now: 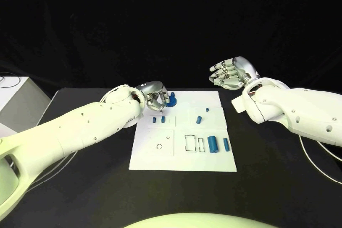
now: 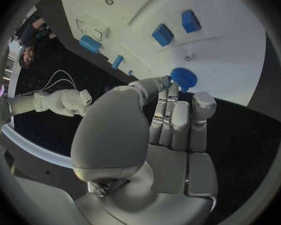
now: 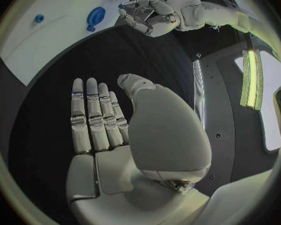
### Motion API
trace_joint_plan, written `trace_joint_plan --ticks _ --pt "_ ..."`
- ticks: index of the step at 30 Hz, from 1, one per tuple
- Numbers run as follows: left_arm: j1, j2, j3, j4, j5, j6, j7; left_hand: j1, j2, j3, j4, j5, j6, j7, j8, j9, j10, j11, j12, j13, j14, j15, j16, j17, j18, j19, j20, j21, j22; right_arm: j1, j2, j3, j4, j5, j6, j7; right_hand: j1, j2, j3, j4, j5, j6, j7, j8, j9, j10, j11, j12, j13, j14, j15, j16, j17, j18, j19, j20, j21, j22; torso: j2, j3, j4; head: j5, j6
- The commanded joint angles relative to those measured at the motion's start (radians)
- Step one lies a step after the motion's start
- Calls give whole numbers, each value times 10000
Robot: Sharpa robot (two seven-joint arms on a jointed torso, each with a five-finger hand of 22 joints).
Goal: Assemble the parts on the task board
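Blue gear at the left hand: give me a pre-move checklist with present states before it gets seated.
1. Left hand holds the blue gear: not yet, the gear sits at the tips of its fingers in the left wrist view.
2. Gear on the board: ok, it is at the board's far left corner.
3. Gear lined up with its seat: cannot tell, the fingers hide what lies under it.
4. Right hand out of the way: ok, raised off the board's far right side, holding nothing, fingers straight.
5. Other blue parts undisturbed: ok, they lie on the board apart from both hands.
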Motion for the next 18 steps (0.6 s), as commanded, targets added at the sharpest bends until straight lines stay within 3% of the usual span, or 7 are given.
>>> trace_joint_plan --ticks 1,18 --pt "1 -45 17 24 117 465 -2 -87 -6 -9 -76 46 83 21 -9 4 126 -38 -32 74 57 -10 30 8 -185 61 19 66 13 2 -13 3 20 -79 71 137 -40 -40 42 -9 65 31 80 -12 -9 -32 -7 -47 -11 45 20 -41 -17 131 -9 -3 31 -10 -10 -11 19 -5 -23" --pt "-22 3 12 -355 -113 707 -108 -102 -6 -13 -77 43 93 19 -12 7 137 -39 -48 76 36 -10 15 -48 -183 50 20 61 6 1 -10 3 25 -77 70 145 -40 -40 42 -9 65 31 80 -12 -9 -32 -7 -47 -11 45 20 -41 -17 131 -9 -3 31 -10 3 6 7 33 -33"
